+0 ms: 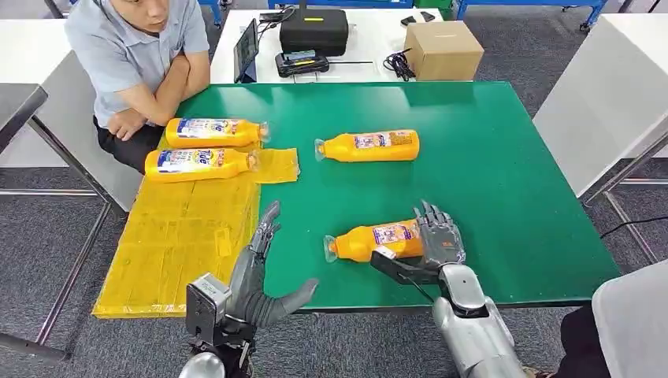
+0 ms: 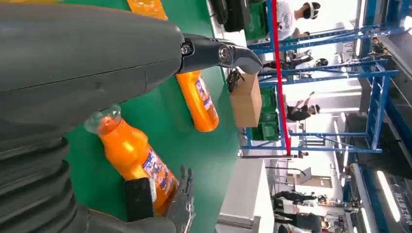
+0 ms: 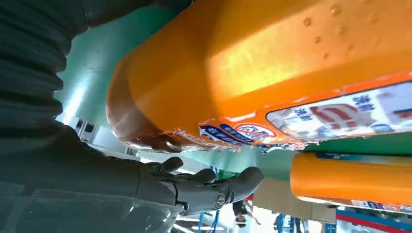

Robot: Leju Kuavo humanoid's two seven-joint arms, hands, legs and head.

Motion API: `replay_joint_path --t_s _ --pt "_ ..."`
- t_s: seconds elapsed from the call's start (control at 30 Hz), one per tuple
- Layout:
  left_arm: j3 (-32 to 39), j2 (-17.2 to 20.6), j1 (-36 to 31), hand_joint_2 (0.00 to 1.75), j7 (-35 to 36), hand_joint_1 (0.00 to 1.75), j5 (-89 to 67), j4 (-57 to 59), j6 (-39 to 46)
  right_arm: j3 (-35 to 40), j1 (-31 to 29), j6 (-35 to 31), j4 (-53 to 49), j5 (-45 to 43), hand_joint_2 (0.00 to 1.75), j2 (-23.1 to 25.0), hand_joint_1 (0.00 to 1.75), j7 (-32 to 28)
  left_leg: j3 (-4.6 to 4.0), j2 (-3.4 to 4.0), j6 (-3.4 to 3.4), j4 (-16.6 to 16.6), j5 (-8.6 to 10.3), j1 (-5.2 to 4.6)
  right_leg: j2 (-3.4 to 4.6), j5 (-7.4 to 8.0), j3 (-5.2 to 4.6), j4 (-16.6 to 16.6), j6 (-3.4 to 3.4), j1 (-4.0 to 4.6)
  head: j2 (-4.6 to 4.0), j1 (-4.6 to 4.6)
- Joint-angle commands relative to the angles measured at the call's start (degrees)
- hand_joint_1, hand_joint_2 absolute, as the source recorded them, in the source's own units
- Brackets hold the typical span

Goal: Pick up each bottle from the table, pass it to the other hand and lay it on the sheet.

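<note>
Your right hand (image 1: 438, 236) is open beside the base end of the near bottle (image 1: 370, 241), which lies on the green table (image 1: 504, 181); your left hand (image 1: 260, 268) hangs spread, holding nothing. Judge the bottle rigid, full, heavy and slick: grip mid-body over the label.

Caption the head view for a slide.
Right hand is open beside a bottle on the green table; left hand waits open.
</note>
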Motion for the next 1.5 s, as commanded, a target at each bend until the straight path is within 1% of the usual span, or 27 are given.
replay_joint_path --t_s 0.03,0.13,0.17,0.2,0.23,0.3,0.37,0.43,0.5,0.57,0.63,0.77,1.37,1.5 --pt "-2.03 -0.45 -1.01 1.75 -0.18 0.0 -0.19 3.09 0.59 4.73 2.08 0.97 3.73 -1.41 1.75 -2.32 0.0 0.58 -0.01 -0.15 -0.06 -0.02 0.02 0.06 -0.17 -0.01 0.07 -0.08 -0.07 0.07 0.0 0.0" --pt "-2.11 -0.39 -0.93 1.75 -0.27 0.0 -0.32 3.11 0.64 4.78 2.3 1.11 3.13 -1.67 1.75 -2.06 0.0 0.62 -0.15 -0.2 -0.11 -0.04 0.07 0.11 -0.23 0.04 -0.02 -0.13 -0.13 0.13 0.0 0.0" --pt "-2.14 -0.35 -0.88 1.75 -0.37 0.0 -0.46 3.08 0.75 5.03 2.65 0.45 2.1 -2.2 1.75 -2.16 0.0 -0.08 -0.05 -0.16 -0.08 -0.04 0.04 0.08 -0.19 0.01 0.05 -0.1 -0.09 0.1 0.0 0.0" --pt "-2.19 -0.35 -0.9 1.75 -0.85 0.0 -1.13 2.94 1.28 5.45 3.19 -1.9 0.36 -2.05 1.75 -2.08 0.0 -0.91 -0.13 -0.22 -0.1 -0.02 0.06 0.11 -0.25 0.02 0.01 -0.1 -0.12 0.12 0.0 0.0" --pt "-2.24 -0.32 -0.91 1.75 -1.03 0.0 -1.52 2.85 1.48 5.27 3.49 -2.17 -0.67 -2.71 1.75 -1.72 0.0 -1.31 -0.06 -0.18 -0.08 -0.03 0.05 0.09 -0.2 0.02 0.03 -0.1 -0.09 0.1 0.0 0.0" --pt "-1.21 -1.3 -1.7 1.75 0.02 0.0 -3.98 1.26 1.34 5.37 4.62 -2.57 -7.18 -2.84 1.75 -0.26 0.0 -0.88 -0.11 -0.16 -0.08 0.01 0.03 0.08 -0.18 0.0 -0.01 -0.05 -0.09 0.1 0.0 0.0" --pt "-0.55 -1.8 -1.58 1.75 0.72 0.0 -4.49 0.87 0.81 5.02 5.3 -2.36 -10.2 -2.69 1.75 0.49 0.0 0.08 -0.23 -0.12 -0.09 0.06 0.02 0.06 -0.13 -0.02 -0.14 0.04 -0.1 0.07 0.0 0.02" --pt "-0.32 -1.89 -1.44 1.75 1.35 0.0 -4.07 1.29 -0.17 5.8 4.82 0.56 -9.46 -0.51 1.75 -0.24 0.0 2.33 -0.34 -0.09 -0.09 0.07 0.0 0.06 -0.08 -0.01 -0.19 0.06 -0.08 0.07 0.0 0.0" --pt "-1.25 -1.11 -0.56 1.75 0.55 0.0 -3.21 2.7 0.15 5.58 4.16 1.57 -5.24 -0.73 1.75 -1.21 0.0 2.37 -0.38 -0.11 -0.09 0.05 0.0 0.06 -0.11 -0.02 -0.2 0.04 -0.07 0.07 0.0 0.0" --pt "-1.81 -0.68 -0.23 1.75 -0.64 0.0 -2.81 3.43 0.7 5.55 4.14 -0.65 -3.53 -1.63 1.75 -1.13 0.0 0.37 -0.34 -0.13 -0.08 -0.03 0.02 0.06 -0.13 -0.01 -0.13 -0.07 -0.04 0.07 0.0 0.0" --pt "-2.04 -0.42 -0.13 1.75 -0.74 0.0 -2.77 3.23 0.96 5.45 5.94 -2.32 -6.24 -2.77 1.75 0.04 0.0 -0.79 -0.33 -0.13 -0.08 -0.03 0.0 0.07 -0.13 -0.02 -0.12 -0.08 -0.04 0.08 0.0 0.0" --pt "-1.8 -0.18 0.59 1.75 -0.56 0.0 -2.69 2.36 1.75 5.48 10.28 -1.47 -14.67 -5.29 1.75 1.06 0.0 -1.55 -0.51 -0.18 -0.1 -0.02 0.01 0.07 -0.15 -0.05 -0.27 -0.03 -0.03 0.06 0.0 0.02" --pt "-1.78 -0.13 0.66 1.75 -0.57 0.0 -2.69 2.18 1.83 5.59 10.57 -0.95 -15.39 -5.45 1.75 0.69 0.0 -1.49 -0.67 -0.08 -0.06 -0.02 0.0 0.02 -0.02 -0.03 -0.43 0.0 0.02 0.01 0.0 0.0" --pt "-1.49 -0.02 1.24 1.75 -0.03 0.0 -2.62 1.55 2.15 7.22 12.56 -1.04 -19.2 -3.44 1.75 0.52 0.0 -0.83 -0.69 -0.1 -0.07 -0.01 -0.01 0.03 -0.04 -0.04 -0.45 0.01 0.01 0.03 0.0 0.0"
